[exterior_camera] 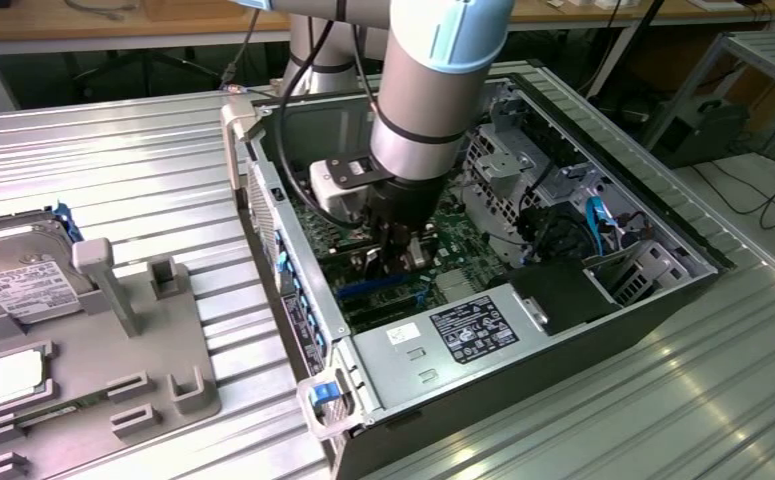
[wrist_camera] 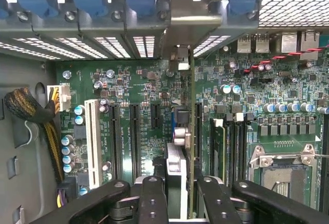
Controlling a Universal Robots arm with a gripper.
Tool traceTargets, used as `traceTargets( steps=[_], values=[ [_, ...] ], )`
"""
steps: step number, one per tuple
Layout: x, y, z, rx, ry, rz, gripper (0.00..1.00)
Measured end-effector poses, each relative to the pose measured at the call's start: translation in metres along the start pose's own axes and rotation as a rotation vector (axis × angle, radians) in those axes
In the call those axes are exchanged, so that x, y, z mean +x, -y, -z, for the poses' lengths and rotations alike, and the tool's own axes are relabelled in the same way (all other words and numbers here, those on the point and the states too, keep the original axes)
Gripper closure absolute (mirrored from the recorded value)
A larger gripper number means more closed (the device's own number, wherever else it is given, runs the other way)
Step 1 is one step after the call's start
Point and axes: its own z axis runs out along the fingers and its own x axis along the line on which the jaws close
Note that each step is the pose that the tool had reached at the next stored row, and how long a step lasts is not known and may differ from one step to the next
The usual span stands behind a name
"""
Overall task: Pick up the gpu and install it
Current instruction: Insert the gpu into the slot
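Pincer [wrist_camera: 177, 203] around edge-on gpu [wrist_camera: 191, 131] above motherboard slots [wrist_camera: 134, 136], tight between case walls [exterior_camera: 270, 215].

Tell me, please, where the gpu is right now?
The gpu stands on edge between the claw fingers inside the open computer case, over the motherboard slots.

From my station the exterior view is brightly and evenly lit from above, and I see strong white glare on the ribbed silver metal table [exterior_camera: 120, 150], where the sheen washes out the ridges. The open black computer case [exterior_camera: 654, 215] holds deeper shade along its inner walls. In the wrist view the green motherboard [wrist_camera: 144, 111] reads sharp and well lit, while the perforated grey rear panel [wrist_camera: 293, 0] blows out to white and the black gripper fingers [wrist_camera: 154, 203] close to the lens look soft and dark.
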Motion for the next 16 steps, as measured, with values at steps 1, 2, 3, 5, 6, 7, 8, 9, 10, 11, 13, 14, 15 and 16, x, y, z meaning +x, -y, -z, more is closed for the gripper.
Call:
traceTargets(
  steps=[1,2,3,5,6,7,8,9,10,11,13,14,15,16],
  values=[
    [0.0001,-0.0008,0.0000,0.0000,-0.0001,0.000,0.72],
    [0.0001,-0.0015,0.0000,-0.0001,-0.0002,0.000,0.72],
    [0.0001,-0.0016,0.0000,-0.0002,-0.0002,0.000,0.72],
    [0.0001,-0.0016,-0.0001,0.0000,-0.0004,-0.003,0.72],
    [0.0001,-0.0016,-0.0001,0.0001,-0.0007,-0.006,0.72],
    [0.0002,-0.0016,-0.0001,0.0003,-0.0008,-0.008,0.72],
    [0.0002,-0.0016,-0.0001,0.0004,-0.0009,-0.011,0.72],
    [0.0001,-0.0015,-0.0001,0.0006,-0.0010,-0.013,0.72],
    [0.0001,-0.0014,-0.0002,0.0007,-0.0012,-0.015,0.72],
    [0.0001,-0.0012,-0.0001,0.0008,-0.0015,-0.017,0.72],
    [0.0002,-0.0009,-0.0001,0.0011,-0.0029,-0.024,0.72],
    [0.0001,-0.0007,-0.0001,0.0012,-0.0035,-0.026,0.72],
    [0.0001,-0.0006,-0.0001,0.0013,-0.0039,-0.028,0.72],
    [0.0001,-0.0006,-0.0001,0.0014,-0.0042,-0.030,0.72]
  ],
)
